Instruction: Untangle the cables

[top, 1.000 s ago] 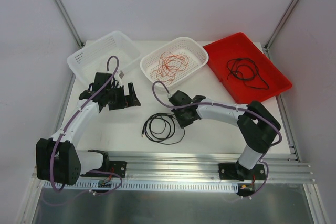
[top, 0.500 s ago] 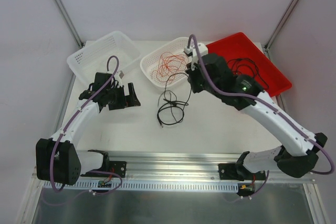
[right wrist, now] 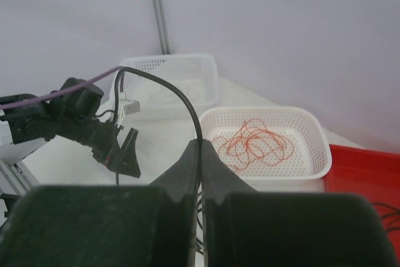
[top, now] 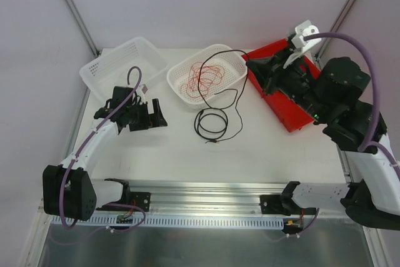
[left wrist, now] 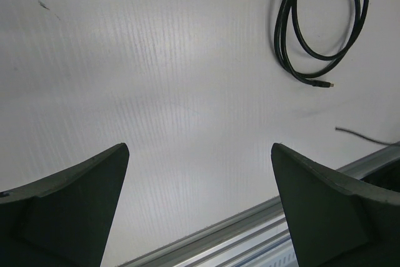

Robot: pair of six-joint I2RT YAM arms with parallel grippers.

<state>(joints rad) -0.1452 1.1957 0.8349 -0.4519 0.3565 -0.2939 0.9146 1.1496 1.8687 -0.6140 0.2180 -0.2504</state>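
Note:
My right gripper (top: 251, 63) is raised over the red tray (top: 279, 108) and shut on a black cable (right wrist: 170, 92) partway along its length. That cable arcs over the middle white basket (top: 235, 74) and drops to a loose coil (top: 211, 124) on the table. A bundle of red-orange cables (top: 204, 79) lies inside that basket, also seen in the right wrist view (right wrist: 257, 144). My left gripper (top: 157, 115) hovers low at the table's left, open and holding nothing (left wrist: 199, 148). The coil (left wrist: 322, 26) lies ahead of it, to the right.
A second white basket (top: 125, 60) stands at the back left with nothing showing in it. More black cable (right wrist: 387, 214) lies in the red tray, mostly hidden by my right arm. A metal rail (top: 206, 189) runs along the table's near edge.
My right arm has risen and swung right, from the table's middle to above the red tray, drawing the black cable up with it. The coil slid right. My left arm has not moved.

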